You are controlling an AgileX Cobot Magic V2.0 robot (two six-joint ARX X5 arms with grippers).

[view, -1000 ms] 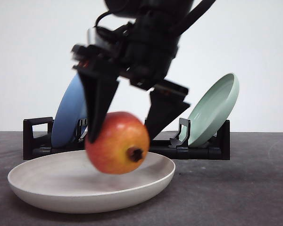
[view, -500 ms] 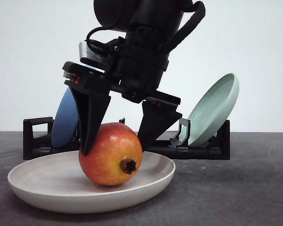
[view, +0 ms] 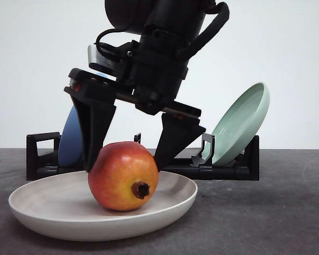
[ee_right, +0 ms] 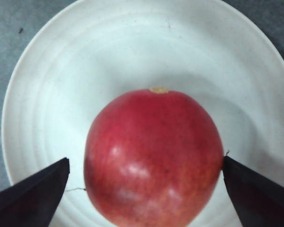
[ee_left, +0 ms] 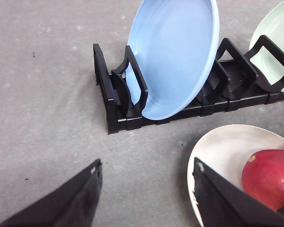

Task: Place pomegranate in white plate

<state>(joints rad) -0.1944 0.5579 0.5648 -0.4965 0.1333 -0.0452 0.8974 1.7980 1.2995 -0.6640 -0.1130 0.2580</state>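
The pomegranate (view: 123, 176) sat in the white plate (view: 53, 204), and my right end effector (view: 128, 159) stood spread apart on either side of it, no longer gripping; I judged it heavy, hard-skinned, smooth and prone to rolling, best pinched across its widest middle.

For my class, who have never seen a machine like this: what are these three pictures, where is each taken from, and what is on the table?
This is a two-armed robot. The front view looks across the table; the other two come from cameras on each wrist. On the grey table lies a white plate with a pomegranate resting in it. The right gripper straddles the fruit, its fingers open with a gap on one side at least. The left gripper is open and holds nothing. Behind, a black rack holds a blue plate and a pale green plate on edge.
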